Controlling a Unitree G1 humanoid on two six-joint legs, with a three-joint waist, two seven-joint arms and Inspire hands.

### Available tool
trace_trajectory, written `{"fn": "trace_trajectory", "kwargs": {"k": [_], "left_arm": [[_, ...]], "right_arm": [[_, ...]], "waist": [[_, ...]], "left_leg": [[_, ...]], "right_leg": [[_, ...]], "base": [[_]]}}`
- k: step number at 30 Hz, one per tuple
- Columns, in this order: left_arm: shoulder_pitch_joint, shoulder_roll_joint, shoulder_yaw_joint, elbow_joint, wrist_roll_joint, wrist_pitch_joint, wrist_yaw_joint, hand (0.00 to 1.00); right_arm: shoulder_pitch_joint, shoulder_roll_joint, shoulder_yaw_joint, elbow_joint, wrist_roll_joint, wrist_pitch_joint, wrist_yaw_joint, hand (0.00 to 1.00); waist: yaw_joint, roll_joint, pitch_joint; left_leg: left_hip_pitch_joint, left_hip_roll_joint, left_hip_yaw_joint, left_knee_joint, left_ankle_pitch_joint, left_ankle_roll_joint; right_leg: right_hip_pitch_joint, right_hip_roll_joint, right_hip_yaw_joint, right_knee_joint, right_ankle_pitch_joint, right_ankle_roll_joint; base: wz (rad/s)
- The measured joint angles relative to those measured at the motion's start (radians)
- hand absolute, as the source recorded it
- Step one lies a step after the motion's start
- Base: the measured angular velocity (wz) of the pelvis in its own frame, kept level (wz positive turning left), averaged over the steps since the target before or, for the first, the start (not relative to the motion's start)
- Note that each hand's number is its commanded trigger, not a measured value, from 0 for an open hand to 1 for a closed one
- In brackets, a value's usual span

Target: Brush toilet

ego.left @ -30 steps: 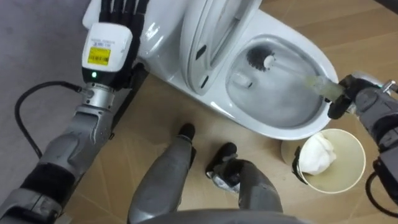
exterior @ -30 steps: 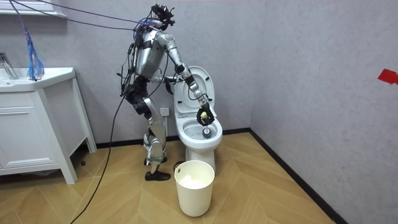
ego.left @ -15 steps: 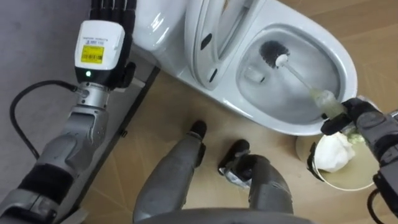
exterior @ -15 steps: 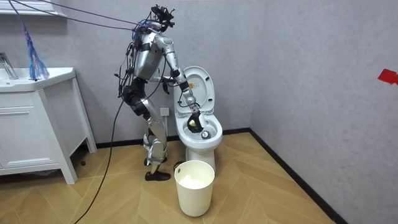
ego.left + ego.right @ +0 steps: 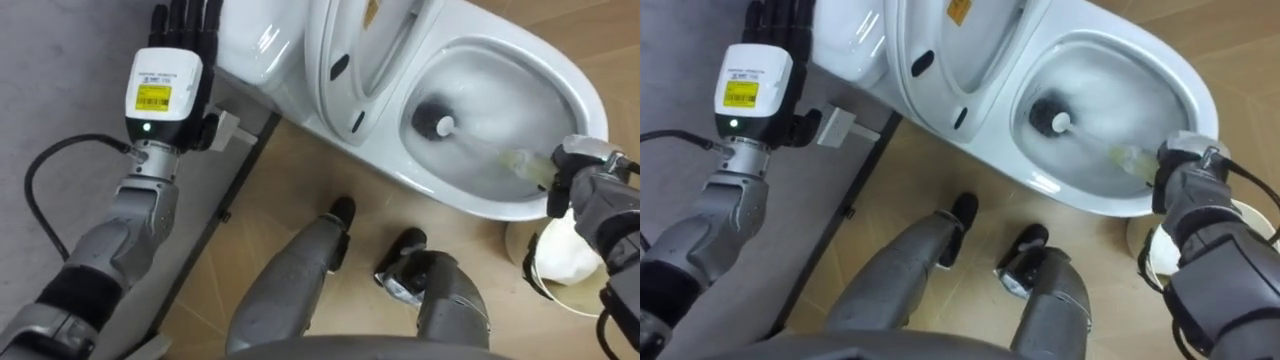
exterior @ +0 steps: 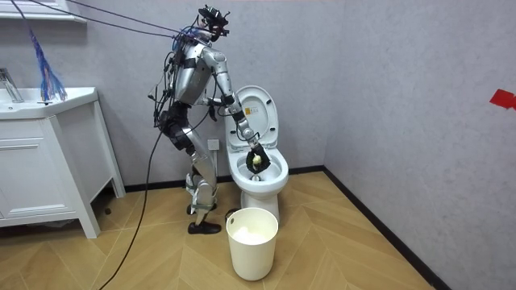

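Toilet brush is down in the bowl, its dark bristle head against the wet inside wall on the side toward the raised seat and lid, and its pale handle slants back over the near rim into the robot's right hand, whose fingers are curled tight round the handle's end. The robot stands just beside the toilet, on the room view's left of it, bent a little forward with that right arm reaching down over the bowl. Its left hand is held up beside the cistern, fingers straight and grasping nothing; whether it touches the porcelain I cannot tell. A white bin with something white in it stands on the wood floor just in front of the toilet. To my eye this is the scrubbing step itself, well under way, not the start or the finish. What comes next, I would say, is to work the head round the rest of the bowl, toward the front and the far wall, with the grip firm and the handle clear of the rim, so the brush does not lever out and flick water onto the floor.
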Motion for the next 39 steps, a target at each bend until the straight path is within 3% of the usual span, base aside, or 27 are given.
{"fn": "trace_trajectory", "kwargs": {"k": [4,8,14,16,21,26,36,39], "left_arm": [[-0.001,-0.002,-0.005,-0.001,-0.037,-0.006,0.001,0.0],[-0.01,-0.003,-0.015,0.011,-0.073,-0.007,0.001,0.0],[0.005,-0.02,-0.01,0.017,-0.098,-0.002,0.004,0.0],[0.02,-0.022,-0.004,0.017,-0.122,-0.002,0.008,0.0],[0.056,-0.023,0.018,0.015,-0.172,-0.007,0.011,0.0],[0.055,-0.02,0.026,0.015,-0.203,-0.016,0.019,0.0],[0.042,-0.018,0.02,0.017,-0.21,-0.039,0.041,0.0],[0.048,-0.016,0.025,0.014,-0.208,-0.046,0.045,0.0]], "right_arm": [[0.026,-0.001,0.006,-0.057,-0.1,0.023,-0.037,1.0],[0.043,0.007,0.006,-0.086,-0.169,0.039,-0.06,1.0],[0.116,0.01,0.005,-0.149,-0.201,0.067,-0.099,1.0],[0.187,0.012,-0.02,-0.224,-0.236,0.079,-0.115,1.0],[0.246,0.035,-0.042,-0.292,-0.275,0.08,-0.118,1.0],[0.265,0.035,-0.041,-0.318,-0.275,0.079,-0.126,1.0],[0.217,0.052,-0.033,-0.322,-0.275,0.08,-0.091,1.0],[0.219,0.054,-0.036,-0.374,-0.276,0.102,-0.054,1.0]], "waist": [[-0.004,0.002,0.0],[-0.028,0.018,-0.0018],[-0.05,0.031,-0.0116],[-0.072,0.035,-0.0175],[-0.099,0.025,-0.0255],[-0.115,0.016,-0.0268],[-0.102,-0.006,-0.019],[-0.103,-0.011,-0.0201]], "left_leg": [[0.0,0.008,0.001,0.01,0.0,0.0],[0.0,0.015,0.005,0.008,-0.001,0.0],[0.011,0.024,0.013,-0.009,0.001,-0.002],[0.019,0.035,0.026,-0.012,0.001,-0.002],[0.042,0.049,0.052,-0.017,0.001,-0.002],[0.042,0.052,0.059,-0.008,0.001,-0.002],[0.035,0.067,0.074,-0.005,0.003,0.003],[0.035,0.067,0.072,-0.02,0.002,0.004]], "right_leg": [[0.012,0.012,-0.002,-0.014,0.001,0.001],[0.026,0.016,-0.02,-0.018,0.0,0.002],[0.04,0.034,-0.017,-0.047,0.01,-0.003],[0.063,0.045,-0.027,-0.068,0.012,-0.002],[0.076,0.047,-0.016,-0.075,0.013,-0.003],[0.078,0.048,-0.016,-0.071,0.013,-0.005],[0.077,0.055,-0.016,-0.084,0.028,-0.006],[0.073,0.057,-0.013,-0.087,0.029,-0.006]], "base": [[0.0],[0.13],[-0.03],[0.1],[-0.04],[-0.02],[-0.04],[0.0]]}}
